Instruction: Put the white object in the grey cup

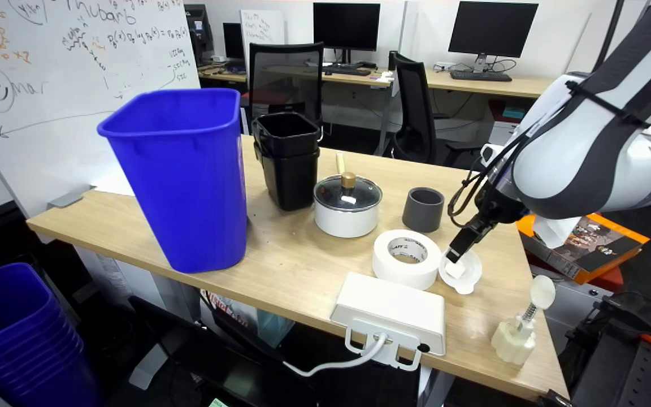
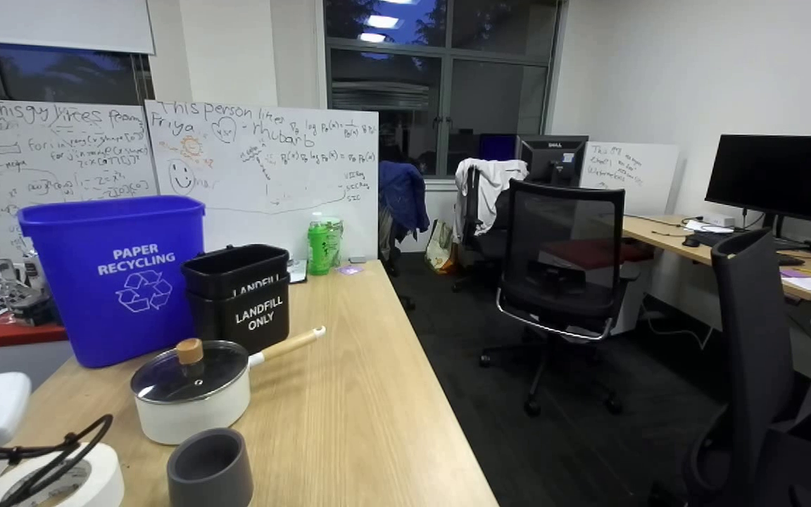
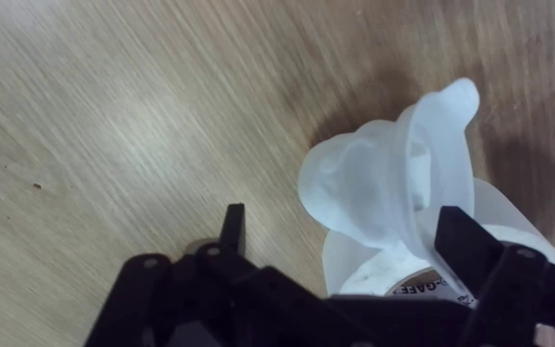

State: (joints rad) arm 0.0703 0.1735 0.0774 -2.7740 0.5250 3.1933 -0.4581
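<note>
Holding the end effector (image 3: pixel 344 209) low over the table (image 1: pixel 291 254), just beside the tape roll (image 1: pixel 393 272), with fingers (image 3: pixel 234 224) spread apart and one overlapping the rim of the translucent cup (image 3: pixel 350 188) in the wrist view; cannot tell if touching. Can see the white object (image 1: pixel 454 270) inside that translucent cup, just beside the tape roll. Can see the grey cup (image 1: pixel 423 212) standing upright near the tape roll, and the white pot (image 1: pixel 346 221) under its glass lid (image 1: pixel 331 198) a little farther from the tape roll. Can make out, well apart from the tape roll, black bins (image 1: pixel 289 169) and a blue bin (image 1: pixel 190 186).
</note>
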